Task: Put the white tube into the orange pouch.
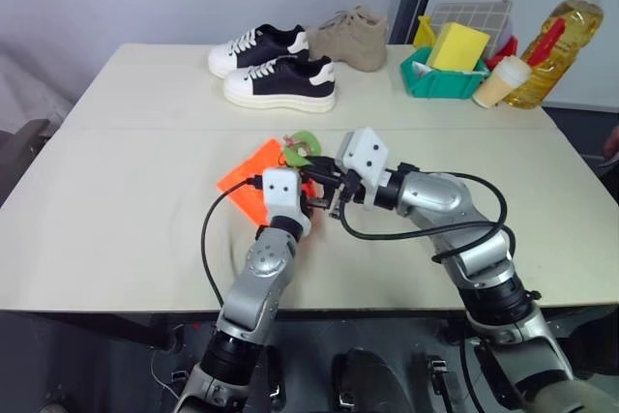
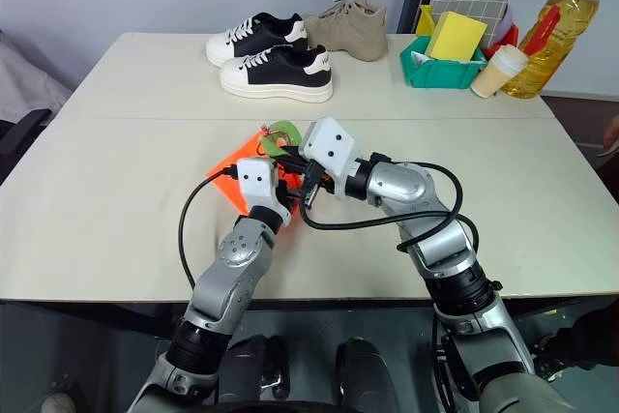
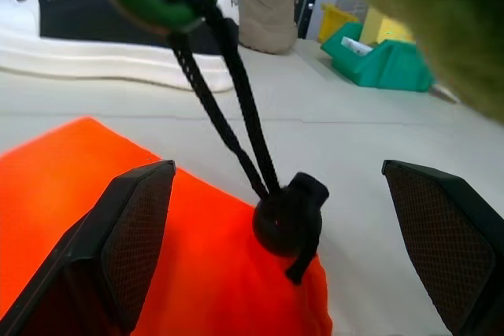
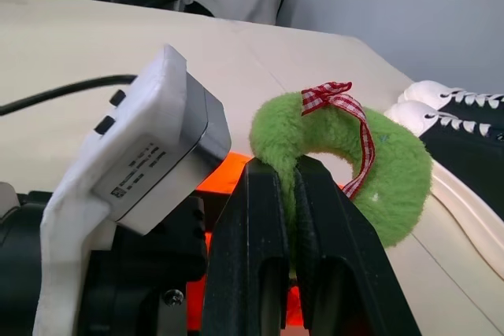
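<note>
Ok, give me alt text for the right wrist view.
The right claw is shut on the fuzzy green ring tag, which has a red checked ribbon. Beside it is the left wrist's white camera housing, with orange pouch beneath and sneakers behind.

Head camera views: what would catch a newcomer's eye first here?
The orange pouch lies mid-table where both arms meet. The right gripper has its jaws shut on a fuzzy green ring with a red checked ribbon, tied to the pouch's black cord; the left gripper holds its jaws open either side of the cord's stopper. Behind, black-and-white sneakers stand at the table's far edge, with a yellow oil bottle at the far right.
</note>
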Controlling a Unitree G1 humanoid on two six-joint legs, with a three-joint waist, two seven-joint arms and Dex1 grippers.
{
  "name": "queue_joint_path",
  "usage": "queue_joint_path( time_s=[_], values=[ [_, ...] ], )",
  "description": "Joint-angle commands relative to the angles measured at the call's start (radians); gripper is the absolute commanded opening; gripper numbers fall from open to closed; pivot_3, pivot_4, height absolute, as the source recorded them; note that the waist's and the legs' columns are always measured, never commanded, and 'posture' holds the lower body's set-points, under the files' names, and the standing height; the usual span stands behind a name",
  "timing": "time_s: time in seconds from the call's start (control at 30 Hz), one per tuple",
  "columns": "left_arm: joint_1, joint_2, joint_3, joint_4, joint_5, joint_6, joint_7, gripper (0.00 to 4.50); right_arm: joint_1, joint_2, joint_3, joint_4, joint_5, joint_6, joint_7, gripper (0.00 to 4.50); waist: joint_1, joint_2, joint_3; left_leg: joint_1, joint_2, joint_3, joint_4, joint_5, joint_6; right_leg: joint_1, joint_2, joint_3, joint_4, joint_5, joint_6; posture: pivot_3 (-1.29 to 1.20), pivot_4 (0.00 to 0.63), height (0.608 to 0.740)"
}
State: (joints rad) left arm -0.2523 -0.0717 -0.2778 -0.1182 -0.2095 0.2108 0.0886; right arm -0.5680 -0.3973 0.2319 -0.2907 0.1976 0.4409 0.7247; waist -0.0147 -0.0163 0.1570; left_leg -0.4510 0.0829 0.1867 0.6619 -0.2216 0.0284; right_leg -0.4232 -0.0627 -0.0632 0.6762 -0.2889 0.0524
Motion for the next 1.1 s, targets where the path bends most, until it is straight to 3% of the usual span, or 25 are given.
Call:
queue_joint_path(
  time_s=[0.03,0.07,0.2,0.7,0.93,1.1],
  values=[
    [0.007,-0.120,0.004,-0.013,-0.035,-0.025,0.004,4.50,-0.016,0.001,0.002,-0.022,-0.003,-0.022,0.006,0.02,0.000,0.000,0.000,0.000,0.000,0.000,0.000,0.000,0.000,0.000,0.000,0.000,0.000,0.000,0.000,0.00,0.150,0.740],
    [0.007,-0.117,0.002,-0.015,-0.039,-0.029,0.005,4.50,-0.015,0.001,0.003,-0.022,-0.004,-0.022,0.006,0.02,-0.001,0.000,0.000,0.000,0.000,0.000,0.000,0.000,0.000,0.000,0.000,0.000,0.000,0.000,0.000,0.00,0.150,0.740],
    [-0.003,-0.087,-0.014,-0.027,-0.037,-0.041,-0.014,3.27,-0.013,0.009,0.004,-0.019,-0.008,-0.027,0.004,0.00,0.000,0.000,0.000,0.000,0.000,0.000,0.000,0.000,0.000,0.000,0.000,0.000,0.000,0.000,0.000,0.00,0.150,0.740],
    [-0.028,0.075,-0.003,-0.044,0.007,0.021,-0.215,3.27,-0.025,-0.010,-0.039,0.122,-0.018,-0.152,0.029,0.00,-0.001,0.000,0.000,0.000,0.000,0.000,-0.001,0.000,0.000,0.000,0.000,0.000,-0.001,-0.001,-0.002,0.00,0.150,0.740],
    [-0.015,0.183,0.079,-0.051,-0.052,0.011,-0.378,3.27,-0.017,-0.068,-0.114,0.168,-0.056,-0.192,-0.016,0.00,-0.002,0.000,0.000,0.000,0.000,0.000,-0.001,0.000,0.000,0.000,0.000,0.000,-0.002,-0.002,-0.003,0.00,0.150,0.740],
    [-0.017,0.248,0.137,-0.067,-0.151,0.024,-0.531,3.27,0.032,-0.121,-0.163,0.088,-0.050,-0.152,-0.027,0.00,-0.001,0.000,0.000,0.000,0.000,0.000,-0.004,0.000,-0.001,0.000,0.000,0.000,-0.004,-0.002,-0.003,0.00,0.150,0.740]
  ],
)
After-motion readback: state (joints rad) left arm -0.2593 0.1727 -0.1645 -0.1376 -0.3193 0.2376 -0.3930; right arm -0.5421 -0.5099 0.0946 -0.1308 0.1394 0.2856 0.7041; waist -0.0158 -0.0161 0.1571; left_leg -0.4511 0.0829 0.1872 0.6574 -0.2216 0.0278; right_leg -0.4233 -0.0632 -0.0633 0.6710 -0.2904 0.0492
